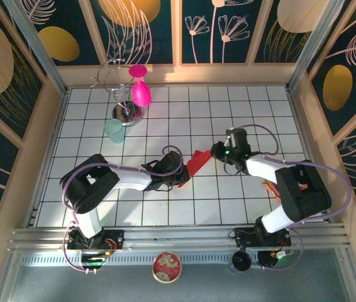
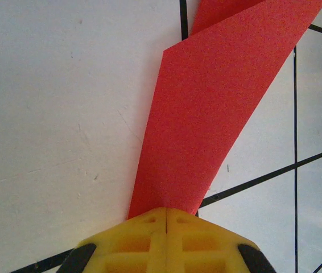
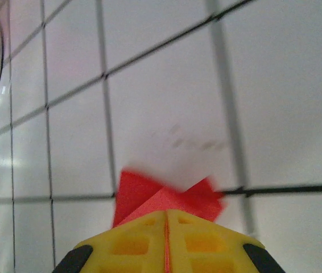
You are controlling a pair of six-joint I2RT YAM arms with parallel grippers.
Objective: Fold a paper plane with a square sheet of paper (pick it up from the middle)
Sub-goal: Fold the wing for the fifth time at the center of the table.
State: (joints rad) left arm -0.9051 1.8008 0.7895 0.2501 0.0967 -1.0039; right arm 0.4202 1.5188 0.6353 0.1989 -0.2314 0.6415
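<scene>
While pinched at both ends, stretches across the middle of the white gridded bench [image 1: 241, 113]: thin bright red sheet of paper [image 1: 198, 165] [image 2: 206, 125] [image 3: 149, 196], partly folded.
Clenched on its near-left end by the left tool [image 1: 184, 178] [image 2: 165, 219], far-right end by the right tool [image 1: 216, 152] [image 3: 165, 215]; long axis diagonal between them, neither arm nearer.

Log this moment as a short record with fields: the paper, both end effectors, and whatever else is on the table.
paper: red paper, folded over itself, spanning between the two arms
left end effector: shut on the red paper's narrow end
right end effector: shut on the red paper's opposite end
other items: magenta goblet and teal cup, far left, apart from the paper
</scene>
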